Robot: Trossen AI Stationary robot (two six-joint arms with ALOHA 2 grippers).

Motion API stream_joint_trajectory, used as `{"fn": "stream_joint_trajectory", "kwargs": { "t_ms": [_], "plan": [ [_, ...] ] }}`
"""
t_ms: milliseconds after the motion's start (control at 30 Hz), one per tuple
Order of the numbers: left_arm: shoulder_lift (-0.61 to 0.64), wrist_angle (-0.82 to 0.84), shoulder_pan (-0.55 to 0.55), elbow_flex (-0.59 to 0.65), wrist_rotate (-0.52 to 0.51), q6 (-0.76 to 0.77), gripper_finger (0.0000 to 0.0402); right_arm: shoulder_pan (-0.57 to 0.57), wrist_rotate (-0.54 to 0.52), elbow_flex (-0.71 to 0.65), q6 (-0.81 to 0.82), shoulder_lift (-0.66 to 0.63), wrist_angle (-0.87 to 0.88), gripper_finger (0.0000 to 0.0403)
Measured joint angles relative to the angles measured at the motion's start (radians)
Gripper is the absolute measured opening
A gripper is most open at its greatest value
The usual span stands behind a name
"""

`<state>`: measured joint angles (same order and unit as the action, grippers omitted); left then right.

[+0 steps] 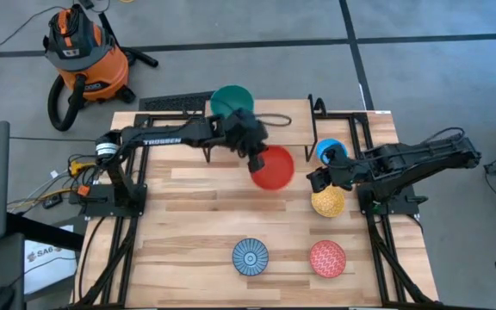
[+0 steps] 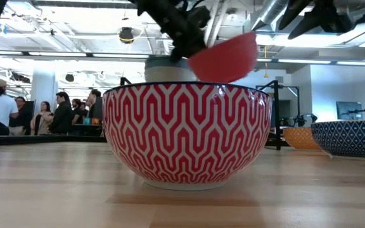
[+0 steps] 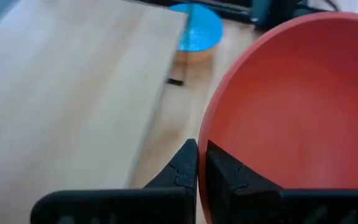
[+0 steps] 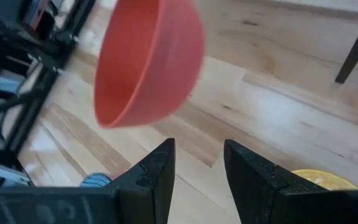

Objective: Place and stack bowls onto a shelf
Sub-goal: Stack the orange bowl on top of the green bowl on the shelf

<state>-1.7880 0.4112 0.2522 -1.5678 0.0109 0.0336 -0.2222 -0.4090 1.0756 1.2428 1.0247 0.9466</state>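
My left gripper (image 1: 255, 158) is shut on the plain red bowl (image 1: 273, 167), which hangs in the air over the middle of the table by the shelf (image 3: 73, 81). A teal green bowl (image 1: 231, 98) sits at the shelf's far end. A blue bowl (image 1: 329, 151) and a yellow speckled bowl (image 1: 327, 202) stand on the table near my right gripper (image 1: 313, 180). That gripper is open and holds nothing. The blue radial bowl (image 1: 250, 256) and the pink-red patterned bowl (image 1: 327, 258) rest near the table's near edge. My left gripper (image 3: 199, 148) pinches the red bowl's rim (image 3: 205, 127), one finger inside the bowl and one outside. The bowl is lifted clear of the table and tilted, with its rounded underside (image 4: 166, 56) turned toward my right arm.
Black frame rails (image 1: 351, 116) and the arm bases flank the tabletop's left and right sides. An orange shop vacuum (image 1: 80, 52) stands on the floor beyond the far left corner. People (image 2: 49, 114) stand in the room behind the table.
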Motion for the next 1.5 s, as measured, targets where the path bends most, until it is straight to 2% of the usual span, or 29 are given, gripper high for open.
{"fn": "stream_joint_trajectory", "kwargs": {
  "t_ms": [233, 367, 433, 700, 833, 1100, 1233, 1500],
  "plan": [
    [-0.067, -0.020, 0.076, -0.166, -0.038, -0.035, 0.0000, 0.002, -0.035, 0.000, 0.033, -0.035, 0.003, 0.0164],
    [-0.080, 0.005, 0.094, -0.228, -0.009, -0.032, 0.0000, -0.001, -0.035, 0.000, 0.045, -0.044, -0.004, 0.0164],
    [-0.077, 0.061, 0.088, -0.240, 0.001, -0.045, 0.0000, -0.010, -0.037, 0.000, 0.049, -0.044, -0.009, 0.0164],
    [-0.078, 0.032, 0.063, -0.243, 0.002, -0.048, 0.0000, -0.010, -0.040, 0.000, 0.052, -0.038, -0.014, 0.0164],
    [-0.078, 0.022, 0.063, -0.243, -0.058, -0.033, 0.0000, 0.018, -0.058, 0.000, 0.038, -0.037, -0.024, 0.0164],
    [-0.078, 0.044, 0.047, -0.243, -0.176, -0.042, 0.0000, 0.102, -0.244, 0.069, -0.246, -0.048, -0.133, 0.0164],
    [-0.078, 0.044, 0.021, -0.243, -0.240, -0.056, 0.0000, 0.161, -0.323, 0.126, -0.452, -0.040, -0.151, 0.0167],
    [-0.078, 0.039, -0.013, -0.243, -0.353, -0.075, 0.0000, 0.285, -0.155, 0.145, -0.740, 0.015, -0.274, 0.0232]
  ]
}}
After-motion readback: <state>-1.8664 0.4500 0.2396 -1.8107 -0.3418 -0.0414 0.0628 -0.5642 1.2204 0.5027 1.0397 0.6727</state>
